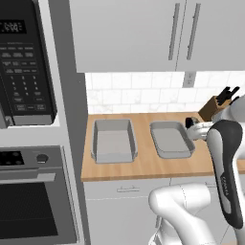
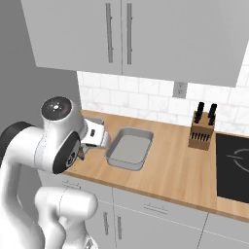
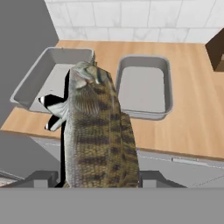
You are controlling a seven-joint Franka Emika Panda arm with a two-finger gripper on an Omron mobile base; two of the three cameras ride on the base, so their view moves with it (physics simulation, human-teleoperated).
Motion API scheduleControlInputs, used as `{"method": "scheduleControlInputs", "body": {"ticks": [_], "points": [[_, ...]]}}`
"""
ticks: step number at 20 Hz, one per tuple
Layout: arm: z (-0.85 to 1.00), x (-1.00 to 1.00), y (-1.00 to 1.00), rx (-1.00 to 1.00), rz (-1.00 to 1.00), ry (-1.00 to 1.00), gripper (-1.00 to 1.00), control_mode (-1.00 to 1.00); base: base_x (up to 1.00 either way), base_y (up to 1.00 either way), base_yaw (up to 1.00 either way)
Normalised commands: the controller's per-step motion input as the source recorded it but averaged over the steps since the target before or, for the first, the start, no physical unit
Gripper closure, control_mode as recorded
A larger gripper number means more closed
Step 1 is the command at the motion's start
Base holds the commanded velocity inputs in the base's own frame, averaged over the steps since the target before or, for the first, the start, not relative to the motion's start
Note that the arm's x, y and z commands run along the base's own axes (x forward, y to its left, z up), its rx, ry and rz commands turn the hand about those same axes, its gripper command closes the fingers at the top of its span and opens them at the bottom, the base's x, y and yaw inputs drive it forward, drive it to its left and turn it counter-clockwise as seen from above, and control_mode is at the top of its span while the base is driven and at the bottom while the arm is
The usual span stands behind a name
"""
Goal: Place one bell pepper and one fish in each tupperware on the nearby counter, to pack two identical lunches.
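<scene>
While I watch: gripper [image 3: 99, 181] clamps a fish [image 3: 96, 131].
Ahead of gripper: two tupperware tubs [image 3: 146, 85] on the table [image 3: 192, 109], both hold nothing.

fish [image 3: 96, 131] olive w/ dark bars, maybe mottled | tupperware [image 3: 144, 85] pale grey | counter [image 3: 192, 113] lt-brown wood

Two grey tubs stand side by side on the counter [image 1: 143, 167]: the left tupperware [image 1: 113, 141] and the right tupperware [image 1: 171, 139]. At about 3 o'clock from the right one is the gripper [image 1: 190, 123], perhaps holding something dark.
</scene>
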Motion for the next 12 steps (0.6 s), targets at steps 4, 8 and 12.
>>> {"method": "scheduleControlInputs", "body": {"ticks": [4,8,12], "points": [[-0.69,0.99,-0.17,0.0,0.08,0.0,1.0,-1.0,0.0,0.0,0.0],[-0.63,0.98,-0.23,0.0,0.06,0.0,1.0,-1.0,0.0,0.0,0.0],[-0.48,1.0,-0.36,0.0,0.01,0.13,1.0,-1.0,0.0,0.0,0.0]]}}
